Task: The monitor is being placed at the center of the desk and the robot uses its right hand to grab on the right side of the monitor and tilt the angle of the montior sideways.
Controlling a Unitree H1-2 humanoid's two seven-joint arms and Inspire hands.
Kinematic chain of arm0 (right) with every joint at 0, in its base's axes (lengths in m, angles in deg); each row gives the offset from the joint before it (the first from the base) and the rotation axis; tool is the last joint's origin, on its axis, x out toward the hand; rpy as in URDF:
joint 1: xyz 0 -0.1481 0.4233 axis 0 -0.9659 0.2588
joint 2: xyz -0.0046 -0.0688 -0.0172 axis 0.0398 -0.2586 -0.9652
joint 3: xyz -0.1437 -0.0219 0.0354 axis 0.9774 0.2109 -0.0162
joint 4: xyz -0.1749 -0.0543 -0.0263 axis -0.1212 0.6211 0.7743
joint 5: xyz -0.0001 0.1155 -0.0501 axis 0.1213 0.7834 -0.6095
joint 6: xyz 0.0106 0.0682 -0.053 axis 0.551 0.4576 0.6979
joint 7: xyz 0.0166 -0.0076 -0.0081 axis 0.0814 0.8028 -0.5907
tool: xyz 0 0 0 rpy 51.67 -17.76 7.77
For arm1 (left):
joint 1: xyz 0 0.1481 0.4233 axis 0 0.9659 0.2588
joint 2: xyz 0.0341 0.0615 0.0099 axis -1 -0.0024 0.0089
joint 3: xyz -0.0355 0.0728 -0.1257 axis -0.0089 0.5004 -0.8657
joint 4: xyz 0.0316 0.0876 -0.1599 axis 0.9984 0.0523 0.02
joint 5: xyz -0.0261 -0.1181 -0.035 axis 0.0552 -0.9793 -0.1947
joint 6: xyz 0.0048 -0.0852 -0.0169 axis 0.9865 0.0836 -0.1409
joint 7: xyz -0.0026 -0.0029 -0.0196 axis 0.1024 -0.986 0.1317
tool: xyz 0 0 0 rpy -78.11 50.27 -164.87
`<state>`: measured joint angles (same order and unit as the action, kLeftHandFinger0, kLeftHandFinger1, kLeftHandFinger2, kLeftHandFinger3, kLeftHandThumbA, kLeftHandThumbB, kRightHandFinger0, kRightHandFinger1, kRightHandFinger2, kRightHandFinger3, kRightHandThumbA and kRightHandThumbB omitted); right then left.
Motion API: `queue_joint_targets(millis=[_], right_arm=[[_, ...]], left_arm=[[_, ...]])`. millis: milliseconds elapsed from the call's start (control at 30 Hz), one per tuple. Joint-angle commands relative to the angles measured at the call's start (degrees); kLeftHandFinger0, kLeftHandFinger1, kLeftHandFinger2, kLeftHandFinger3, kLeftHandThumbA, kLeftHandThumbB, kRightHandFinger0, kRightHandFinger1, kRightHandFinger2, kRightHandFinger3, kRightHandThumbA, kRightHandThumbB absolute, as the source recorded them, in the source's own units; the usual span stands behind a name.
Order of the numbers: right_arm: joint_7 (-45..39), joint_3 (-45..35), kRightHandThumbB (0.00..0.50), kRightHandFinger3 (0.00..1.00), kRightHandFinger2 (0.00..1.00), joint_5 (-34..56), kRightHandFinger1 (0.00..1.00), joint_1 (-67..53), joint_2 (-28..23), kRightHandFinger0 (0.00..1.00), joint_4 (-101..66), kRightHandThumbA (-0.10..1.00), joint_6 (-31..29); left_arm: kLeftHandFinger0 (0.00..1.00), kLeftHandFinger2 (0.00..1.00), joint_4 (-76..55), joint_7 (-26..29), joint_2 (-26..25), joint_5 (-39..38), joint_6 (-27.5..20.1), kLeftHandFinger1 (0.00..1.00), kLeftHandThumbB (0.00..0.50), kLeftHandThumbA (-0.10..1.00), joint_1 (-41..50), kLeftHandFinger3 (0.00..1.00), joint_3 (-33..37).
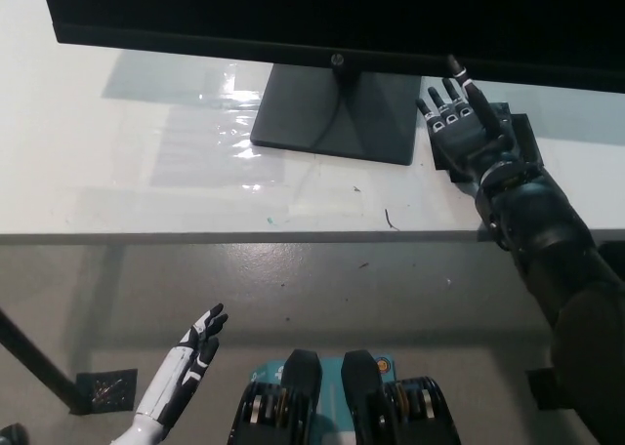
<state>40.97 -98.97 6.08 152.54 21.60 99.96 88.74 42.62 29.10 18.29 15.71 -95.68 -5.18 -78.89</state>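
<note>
A black monitor (pixel 293 16) spans the top of the head view, standing on a dark rectangular base (pixel 337 113) on the white desk (pixel 127 172). My black right hand (pixel 464 128) hovers just right of the base, under the screen's lower edge, open with fingers spread and pointing up toward the bezel. It holds nothing. My white left hand (pixel 193 355) rests low at the lower left, below the desk's front edge, open with fingers extended.
A dark flat pad (pixel 518 138) lies on the desk beneath my right hand. The desk's front edge (pixel 244 237) runs across the middle, with grey floor below. A dark desk leg with a foot plate (pixel 103 389) stands at the lower left.
</note>
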Motion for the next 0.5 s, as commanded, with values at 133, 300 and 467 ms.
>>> queue_joint_targets(millis=[133, 300, 467], right_arm=[[2.7, -1.5, 0.366, 1.0, 1.0, -1.6, 1.0, 7.7, -3.0, 1.0, -0.4, 1.0, -1.7], [3.3, -1.6, 0.368, 1.0, 1.0, -2.4, 1.0, 8.0, -3.3, 1.0, -0.4, 1.0, -1.9], [4.8, -1.6, 0.327, 1.0, 1.0, -3.3, 1.0, 7.8, -3.7, 1.0, -0.3, 1.0, -2.0]], left_arm=[[1.0, 1.0, -1.5, 0.3, -0.5, -0.9, -2.3, 1.0, 0.217, 1.0, -0.3, 1.0, 0.1], [1.0, 1.0, -1.6, 0.6, -0.4, -0.5, -2.3, 1.0, 0.214, 1.0, -0.2, 1.0, 0.5], [1.0, 1.0, -2.3, 1.2, -0.4, 0.2, -2.3, 1.0, 0.218, 1.0, 0.4, 1.0, 1.1]])
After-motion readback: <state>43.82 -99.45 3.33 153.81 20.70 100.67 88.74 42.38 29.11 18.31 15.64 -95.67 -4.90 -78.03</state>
